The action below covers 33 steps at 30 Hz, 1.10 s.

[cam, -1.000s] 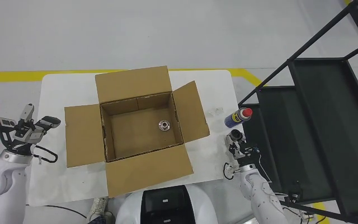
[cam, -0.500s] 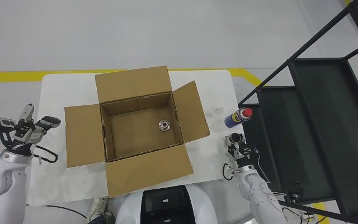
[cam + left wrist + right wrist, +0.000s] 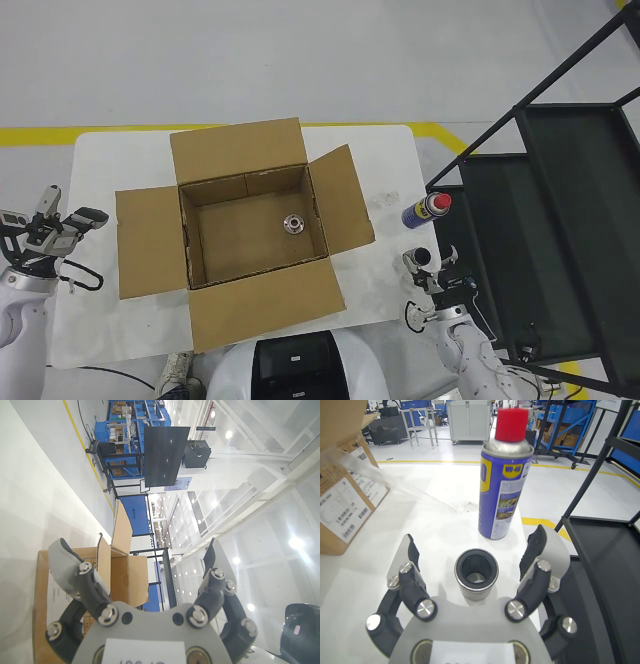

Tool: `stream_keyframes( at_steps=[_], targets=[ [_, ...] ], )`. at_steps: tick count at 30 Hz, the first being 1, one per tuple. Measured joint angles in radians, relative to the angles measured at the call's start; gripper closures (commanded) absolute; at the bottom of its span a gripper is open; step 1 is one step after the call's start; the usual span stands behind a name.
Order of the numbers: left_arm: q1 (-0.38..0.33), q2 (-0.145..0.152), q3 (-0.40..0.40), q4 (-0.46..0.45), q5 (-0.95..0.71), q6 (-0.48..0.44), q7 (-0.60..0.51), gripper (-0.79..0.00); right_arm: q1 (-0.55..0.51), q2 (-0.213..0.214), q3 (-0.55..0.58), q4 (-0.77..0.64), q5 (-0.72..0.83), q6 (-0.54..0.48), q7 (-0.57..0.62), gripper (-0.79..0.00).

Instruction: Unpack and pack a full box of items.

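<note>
Right gripper [image 3: 473,540]: open, jaws standing either side of a steel sleeve [image 3: 476,572] without touching it, at the near right edge of the surface [image 3: 440,520]. The sleeve looks rigid, smooth and dense; grip it across the outer wall. Just beyond stands the spray can [image 3: 503,482], stiff, slick and tall; take it mid-body. Left gripper [image 3: 135,550]: open, empty, near left. Farther off, the open box [image 3: 235,240] holds one small metal ring [image 3: 293,223].

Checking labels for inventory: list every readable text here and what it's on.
spray can: brand logo on the label, legible, not quoted here; fine print too small.
cardboard box: white barcode stickers, print too small.
blue wall panel: sideways logo, blurred.
</note>
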Motion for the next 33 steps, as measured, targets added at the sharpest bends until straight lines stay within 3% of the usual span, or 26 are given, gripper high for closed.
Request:
stream_keyframes(
  at_steps=[4,11,17,25,33],
  targets=[
    [0.0,0.0,0.0,0.0,0.0,0.0,0.0,-0.785,-0.128,0.008,0.035,-0.221,0.021,-0.025,0.131,-0.785],
    [0.0,0.0,0.0,0.0,0.0,0.0,0.0,-0.785,-0.301,0.019,0.083,-0.586,0.083,-0.079,0.484,-0.785],
    [0.0,0.0,0.0,0.0,0.0,0.0,0.0,-0.785,-0.378,0.022,0.097,-0.793,0.073,-0.059,0.59,-0.785],
    [0.0,0.0,0.0,0.0,0.0,0.0,0.0,-0.785,-0.338,0.029,0.061,-0.908,0.061,-0.105,0.718,-0.785],
    [0.0,0.0,0.0,0.0,0.0,0.0,0.0,-0.785,-0.182,0.035,-0.034,-0.974,0.15,-0.172,0.98,-0.785]
  ],
)
